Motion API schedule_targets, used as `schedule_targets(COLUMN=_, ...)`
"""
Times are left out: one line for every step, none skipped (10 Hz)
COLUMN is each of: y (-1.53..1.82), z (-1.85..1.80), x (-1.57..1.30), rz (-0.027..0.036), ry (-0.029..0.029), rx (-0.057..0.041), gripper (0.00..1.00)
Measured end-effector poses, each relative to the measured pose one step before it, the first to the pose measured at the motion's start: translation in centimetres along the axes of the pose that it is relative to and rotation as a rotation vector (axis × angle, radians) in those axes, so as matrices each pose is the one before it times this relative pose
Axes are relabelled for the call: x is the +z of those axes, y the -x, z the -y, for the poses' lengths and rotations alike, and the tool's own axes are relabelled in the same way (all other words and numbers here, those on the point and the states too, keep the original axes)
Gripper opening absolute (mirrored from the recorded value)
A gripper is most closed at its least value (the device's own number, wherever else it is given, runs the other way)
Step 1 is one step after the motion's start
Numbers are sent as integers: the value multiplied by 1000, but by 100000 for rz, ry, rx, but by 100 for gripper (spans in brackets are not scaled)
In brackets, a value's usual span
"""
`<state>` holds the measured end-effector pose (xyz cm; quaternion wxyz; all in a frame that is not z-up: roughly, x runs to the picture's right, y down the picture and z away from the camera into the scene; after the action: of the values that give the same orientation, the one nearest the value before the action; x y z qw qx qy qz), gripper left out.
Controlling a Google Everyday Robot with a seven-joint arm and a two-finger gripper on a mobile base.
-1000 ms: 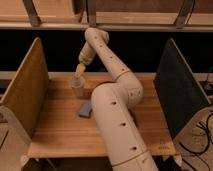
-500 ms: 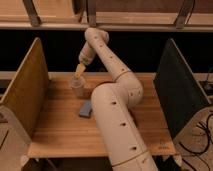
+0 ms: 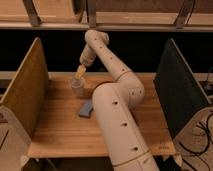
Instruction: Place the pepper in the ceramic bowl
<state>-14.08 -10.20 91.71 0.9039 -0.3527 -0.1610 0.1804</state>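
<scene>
gripper (image 3: 80,73) just above translucent cup (image 3: 77,88); grey block (image 3: 86,108) beside arm (image 3: 116,107)

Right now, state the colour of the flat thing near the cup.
Flat thing: grey-blue, camera view. Pincer above cup.

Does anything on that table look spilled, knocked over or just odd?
Nothing looks spilled or toppled. The small cup stands upright on the wooden table, a flat blue-grey thing lies near it, and the gripper hangs just above the cup. The pepper and bowl are not in sight.

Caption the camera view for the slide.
Gripper hovers above the small translucent cup on the wooden table; a flat grey-blue object lies nearby.
</scene>
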Motion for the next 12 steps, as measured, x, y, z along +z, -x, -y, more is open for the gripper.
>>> schedule_targets(y=-1146, z=-41, x=-257, rz=-5358, ry=-1862, rx=511, gripper=80)
schedule_targets(y=-1080, z=-85, x=-613, rz=-5264, ry=-2449, rx=67, gripper=80)
schedule_targets(y=-1366, z=-468, x=-1112, rz=-6344, ry=-3306, rx=25, gripper=80)
schedule_targets(y=-1131, z=-942, x=-789, rz=-4063, ry=-1395, rx=159, gripper=80)
schedule_targets(y=-1055, z=-1263, x=-549, rz=-2621, ry=-197, rx=615, gripper=80)
schedule_targets(y=-1214, z=-1809, x=-150, rz=-2122, ry=1042, rx=1370, gripper=80)
schedule_targets(y=-1624, z=-2374, x=58, rz=-1242, ry=1940, rx=2709, gripper=80)
schedule_targets(y=-1231, z=-1584, x=222, rz=-665, ry=1499, rx=2275, gripper=80)
schedule_targets(y=-1478, z=-1448, x=173, rz=519, ry=1212, rx=3873, gripper=80)
schedule_targets(y=-2481, z=-1127, x=264, rz=1573, ry=872, rx=7520, gripper=80)
schedule_targets(y=-1714, z=-489, x=72, rz=2881, ry=546, rx=7147, gripper=80)
schedule_targets(y=-1289, z=-164, x=-69, rz=3025, ry=273, rx=6657, gripper=80)
